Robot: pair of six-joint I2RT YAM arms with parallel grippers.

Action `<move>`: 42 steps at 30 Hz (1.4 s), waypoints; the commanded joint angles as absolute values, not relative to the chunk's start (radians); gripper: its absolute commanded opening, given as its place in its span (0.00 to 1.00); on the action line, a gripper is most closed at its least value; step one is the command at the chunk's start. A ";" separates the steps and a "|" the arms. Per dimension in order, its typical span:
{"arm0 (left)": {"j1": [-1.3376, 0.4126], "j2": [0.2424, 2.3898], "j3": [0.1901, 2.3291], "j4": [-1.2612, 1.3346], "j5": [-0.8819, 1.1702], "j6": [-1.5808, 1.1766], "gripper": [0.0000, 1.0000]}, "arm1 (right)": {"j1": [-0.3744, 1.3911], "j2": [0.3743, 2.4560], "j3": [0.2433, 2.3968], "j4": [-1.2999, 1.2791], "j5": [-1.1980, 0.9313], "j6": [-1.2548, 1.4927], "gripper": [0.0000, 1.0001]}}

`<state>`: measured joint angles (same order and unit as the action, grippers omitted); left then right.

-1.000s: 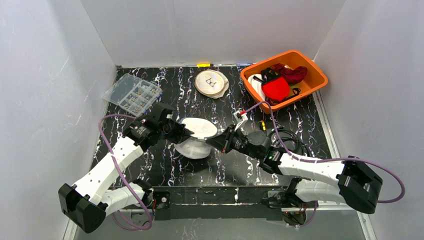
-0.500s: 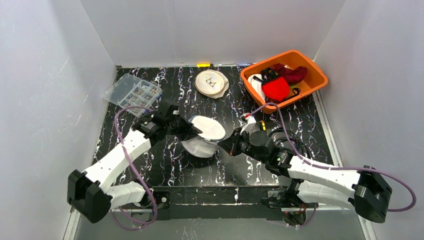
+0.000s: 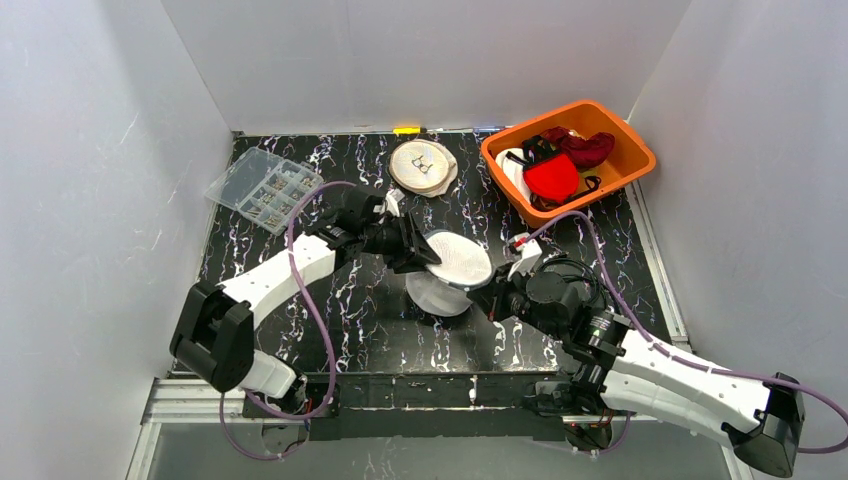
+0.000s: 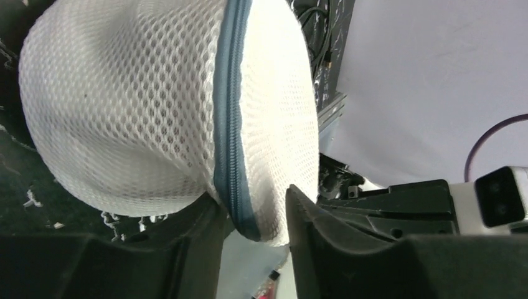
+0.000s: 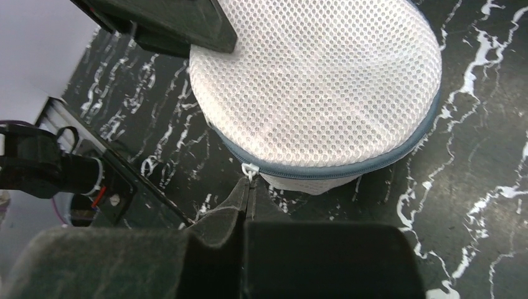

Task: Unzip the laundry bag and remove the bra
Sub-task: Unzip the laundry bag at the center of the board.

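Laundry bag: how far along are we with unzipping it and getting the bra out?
Done: nothing yet; the zipper on the laundry bag looks closed along its visible length. In hand: the right gripper is shut at the zipper pull, apparently pinching it; the left gripper straddles the bag's rim, grip unclear. Left: draw the zipper open, take the bra out, not visible through the mesh.

Inventory, qty per item:
- round white mesh laundry bag w/ blue-grey zip [image 3: 458, 262]: 1
- small metal zip pull [image 5: 249, 169]: 1
- flat round beige mesh pouch [image 3: 423, 165]: 1
- orange plastic bin [image 3: 632, 150]: 1
- bright red garment [image 3: 551, 178]: 1
- dark red garment [image 3: 588, 148]: 1
- clear plastic compartment box [image 3: 263, 188]: 1
- black cable coil [image 3: 590, 275]: 1
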<state>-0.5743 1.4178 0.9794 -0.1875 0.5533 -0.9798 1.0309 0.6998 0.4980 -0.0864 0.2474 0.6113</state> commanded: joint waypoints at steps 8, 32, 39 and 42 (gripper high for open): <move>-0.571 1.285 0.886 -0.290 0.452 -0.897 0.80 | 1.037 0.747 0.445 -0.028 0.218 0.617 0.01; -0.693 0.899 0.613 -0.301 0.292 -1.251 0.76 | 1.217 1.086 0.558 0.282 0.177 0.580 0.01; -0.710 0.950 0.618 -0.281 0.205 -1.269 0.64 | 1.246 1.104 0.578 0.293 0.201 0.560 0.01; -0.710 1.004 0.651 -0.297 0.178 -1.255 0.53 | 1.247 1.076 0.574 0.274 0.216 0.559 0.01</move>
